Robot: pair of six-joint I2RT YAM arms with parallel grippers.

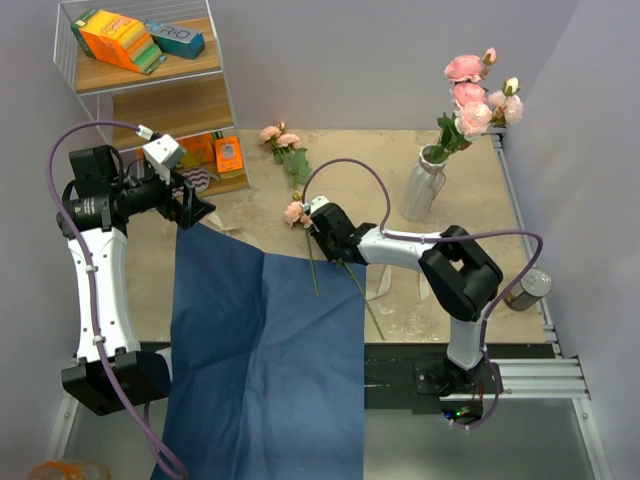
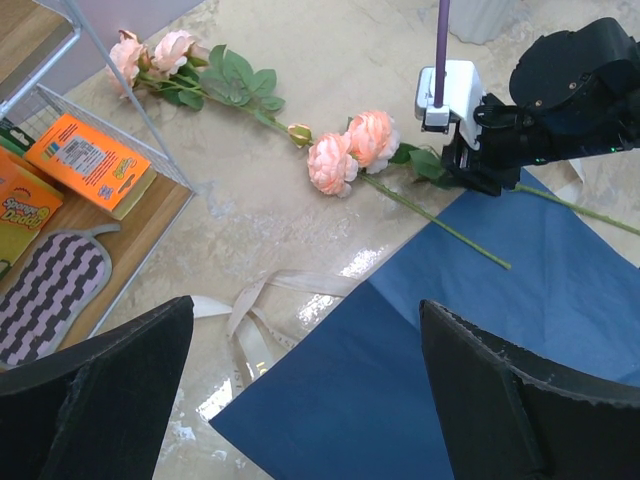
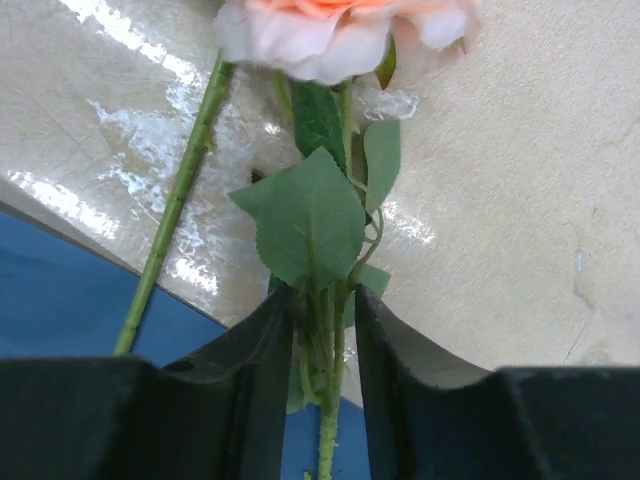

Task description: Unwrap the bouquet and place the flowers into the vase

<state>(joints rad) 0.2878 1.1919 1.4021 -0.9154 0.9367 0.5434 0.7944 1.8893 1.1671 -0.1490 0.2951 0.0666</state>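
Observation:
The bouquet is undone: its blue paper (image 1: 270,340) (image 2: 480,340) lies flat across the table's near edge. The white vase (image 1: 422,188) stands at the back right and holds several pink roses (image 1: 470,95). Two more roses (image 1: 296,212) (image 2: 350,150) lie at the paper's far edge. My right gripper (image 1: 312,222) (image 3: 325,300) is low over them, closing on one rose's stem and leaves just below the bloom (image 3: 340,30). The other stem (image 3: 170,215) lies loose to its left. My left gripper (image 1: 190,208) (image 2: 305,310) hangs wide open above the paper's far left corner, holding nothing.
Another stem of pink roses (image 1: 283,140) (image 2: 170,55) lies at the back, next to the wire shelf (image 1: 150,90) of boxes. The cream ribbon (image 2: 255,310) lies loose on the table. A metal can (image 1: 530,288) stands at the right edge.

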